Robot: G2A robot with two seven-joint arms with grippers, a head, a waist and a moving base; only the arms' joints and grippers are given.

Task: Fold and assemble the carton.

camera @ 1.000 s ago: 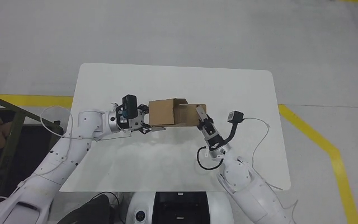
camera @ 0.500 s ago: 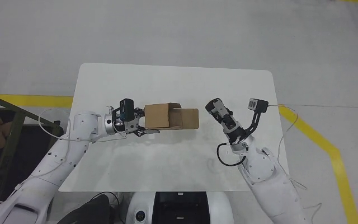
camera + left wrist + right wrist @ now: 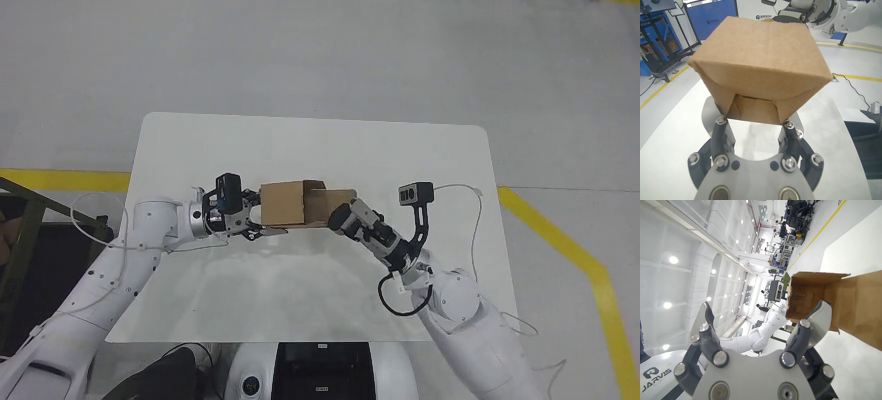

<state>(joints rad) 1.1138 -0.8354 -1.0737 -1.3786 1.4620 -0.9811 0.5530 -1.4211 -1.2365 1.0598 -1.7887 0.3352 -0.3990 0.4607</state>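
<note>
A brown carton [image 3: 287, 203] lies on its side above the middle of the white table [image 3: 300, 300]. My left gripper [image 3: 254, 217] is shut on its left end; in the left wrist view the fingertips [image 3: 722, 120] pinch the folded end flaps of the carton [image 3: 761, 62] from both sides. My right gripper [image 3: 343, 216] is at the carton's right, open end. In the right wrist view that gripper [image 3: 762, 311] is open, one finger [image 3: 819, 317] lies over the rim of the carton [image 3: 857, 306], and the other finger stands apart in the air. Inner flaps show inside the open end.
The table's far half and front strip are bare white surface. A thin cable [image 3: 470, 215] runs from the right arm over the table's right side. Yellow floor tape [image 3: 560, 240] passes beyond the right edge.
The right gripper pulled away to the right, then came back to the carton's open right end. The left gripper kept hold, and the carton shifted slightly left.
</note>
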